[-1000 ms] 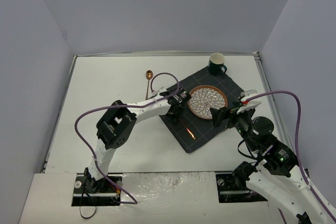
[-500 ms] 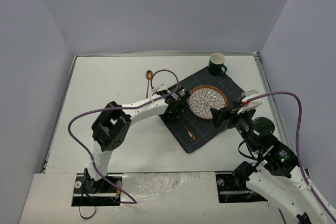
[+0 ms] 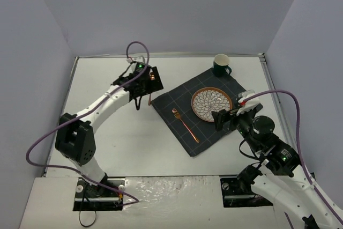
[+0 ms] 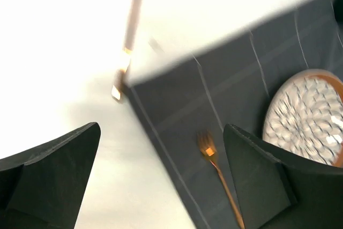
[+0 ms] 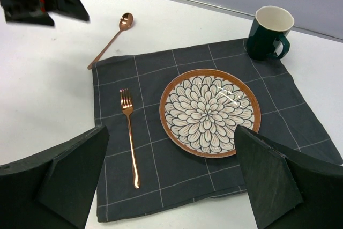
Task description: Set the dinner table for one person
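Note:
The dinner table [image 3: 107, 143] carries a dark grey gridded cloth [image 3: 182, 97]. On the cloth lie a flower-patterned plate [image 3: 211, 104] and, to its left, a copper fork [image 3: 185, 125], also in the wrist views as the fork [image 5: 130, 135] and, blurred, the fork [image 4: 217, 172]. A copper spoon [image 5: 112, 38] rests on the white top past the cloth's left corner. My left gripper [image 3: 146, 81] hovers open and empty over the spoon [image 4: 134, 20]. My right gripper [image 5: 171, 186] stands open and empty at the cloth's near right edge, facing the plate [image 5: 210, 112].
A dark green mug [image 3: 221, 65] stands at the cloth's far corner, its handle to the right. Grey walls close in the table on three sides. The left arm's purple cable loops above the back left of the table.
My left gripper opened and let go of the fork, which now lies on the cloth left of the plate. The left arm then swung back and left over the spoon. The right arm barely moved.

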You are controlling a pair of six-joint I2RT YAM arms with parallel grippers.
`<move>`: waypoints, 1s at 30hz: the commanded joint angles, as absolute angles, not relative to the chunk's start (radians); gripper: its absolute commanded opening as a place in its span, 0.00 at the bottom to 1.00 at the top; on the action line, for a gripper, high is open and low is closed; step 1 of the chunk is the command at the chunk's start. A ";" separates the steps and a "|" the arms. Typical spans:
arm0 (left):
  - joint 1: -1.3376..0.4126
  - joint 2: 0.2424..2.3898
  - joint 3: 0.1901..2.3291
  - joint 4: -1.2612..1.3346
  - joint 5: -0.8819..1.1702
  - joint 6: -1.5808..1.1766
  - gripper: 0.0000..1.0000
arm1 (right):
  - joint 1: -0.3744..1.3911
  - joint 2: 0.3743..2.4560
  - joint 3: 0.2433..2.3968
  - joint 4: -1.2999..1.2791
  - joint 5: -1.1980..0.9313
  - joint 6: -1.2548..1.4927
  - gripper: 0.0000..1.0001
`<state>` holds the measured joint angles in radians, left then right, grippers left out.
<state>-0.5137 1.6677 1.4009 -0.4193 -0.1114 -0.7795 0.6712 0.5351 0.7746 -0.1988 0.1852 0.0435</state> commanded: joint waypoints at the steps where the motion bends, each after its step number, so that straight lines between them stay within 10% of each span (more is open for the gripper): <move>1: -0.351 1.622 1.395 -0.156 0.194 -0.470 0.97 | 0.673 0.578 0.824 -0.141 0.139 0.011 1.00; 30: -0.112 2.399 2.078 -0.299 0.755 -0.166 0.67 | 0.673 0.636 0.816 -0.135 0.044 -0.013 1.00</move>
